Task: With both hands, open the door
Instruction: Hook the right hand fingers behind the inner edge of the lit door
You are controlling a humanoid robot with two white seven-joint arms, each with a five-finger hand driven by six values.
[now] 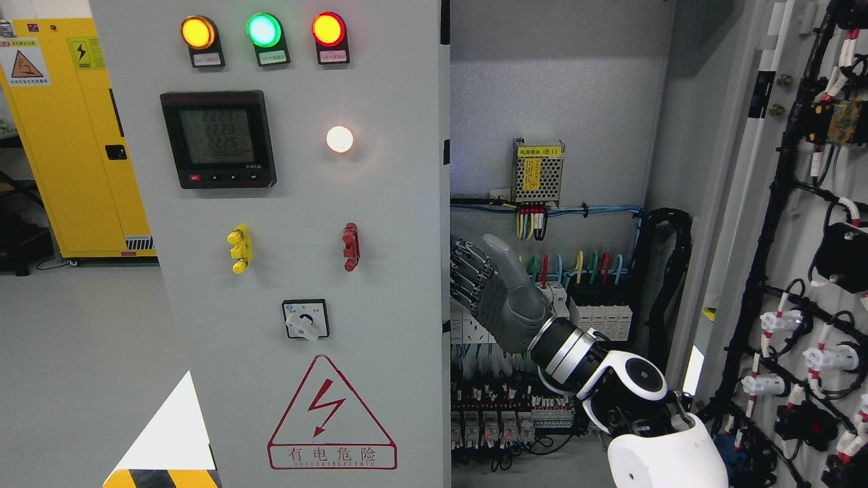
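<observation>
One door, far right, already swung wide, wiring side showing. Left door shut, lamps lit. Right hand reaches into cabinet, fingers open at left door's inner edge, not gripping it. Left arm unseen. Judged: half done; left door remains.

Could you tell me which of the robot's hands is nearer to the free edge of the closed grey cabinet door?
Right. The right hand has its fingers right at the edge of the closed grey cabinet door, inside the open compartment. The left hand is out of view.
</observation>
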